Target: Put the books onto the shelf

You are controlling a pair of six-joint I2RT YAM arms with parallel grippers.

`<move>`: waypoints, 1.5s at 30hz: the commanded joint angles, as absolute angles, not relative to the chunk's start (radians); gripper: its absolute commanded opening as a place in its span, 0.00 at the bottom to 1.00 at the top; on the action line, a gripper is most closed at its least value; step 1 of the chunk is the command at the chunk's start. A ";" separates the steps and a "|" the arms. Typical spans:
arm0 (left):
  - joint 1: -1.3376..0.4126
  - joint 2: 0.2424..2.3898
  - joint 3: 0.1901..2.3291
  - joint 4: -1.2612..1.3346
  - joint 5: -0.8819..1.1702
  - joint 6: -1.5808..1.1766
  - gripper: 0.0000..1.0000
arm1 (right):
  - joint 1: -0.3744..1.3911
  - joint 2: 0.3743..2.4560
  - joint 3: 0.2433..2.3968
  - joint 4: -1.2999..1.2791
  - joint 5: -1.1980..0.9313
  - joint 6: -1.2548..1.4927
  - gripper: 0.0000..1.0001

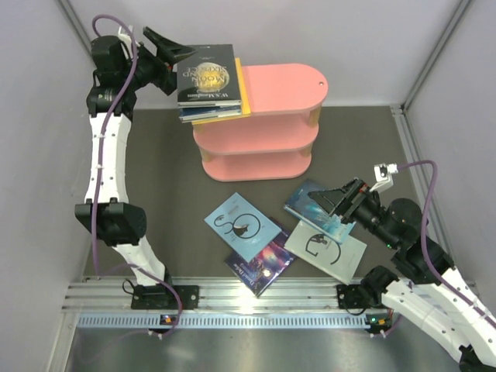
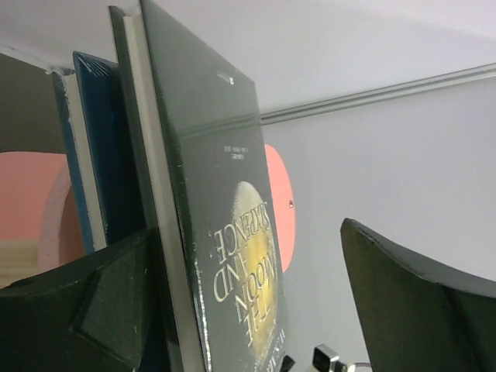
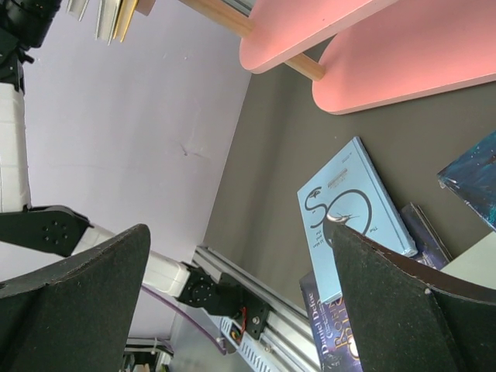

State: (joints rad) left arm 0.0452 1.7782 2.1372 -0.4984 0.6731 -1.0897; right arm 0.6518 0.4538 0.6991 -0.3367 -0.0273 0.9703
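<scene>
I judge the shelving about half done. My left jaws [image 2: 246, 232] stand spread at the left end of the pink shelf [image 1: 287, 85], with the black moon book [image 1: 208, 74] between them. Its underside lies against one finger, and the other finger is well apart from its cover. The book lies flat on top of a yellow book [image 1: 245, 97] and a navy book [image 2: 116, 155]. All three are stacked on the top tier and overhang its edge toward the jaws. I read this as the set-down step, with nothing pinched.

My right jaws [image 1: 332, 205] are spread wide too and hold nothing. They hover over the counter [image 1: 163, 170], with the teal icy book [image 1: 306, 198] just beneath and ahead of them. The pale grey-white book [image 1: 325, 249] lies beside it, toward that arm's base. The light blue book [image 1: 242, 226] and the purple galaxy book [image 1: 262, 267] lie farther off to one side.

Next I'd back the left jaws straight off without dragging the overhanging stack. Then I'd bring the right jaws down on an edge of the teal book, which lies flat and gives little to grip.
</scene>
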 commanded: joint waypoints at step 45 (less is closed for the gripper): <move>-0.063 0.649 0.545 -0.560 0.328 -0.883 0.99 | 0.557 1.564 1.012 -0.040 -0.492 0.600 1.00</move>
State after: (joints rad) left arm -0.0383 0.6544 0.5926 -0.6979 0.2890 -0.8207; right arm 0.5743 1.5181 0.9493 -0.1085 -0.4339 0.6567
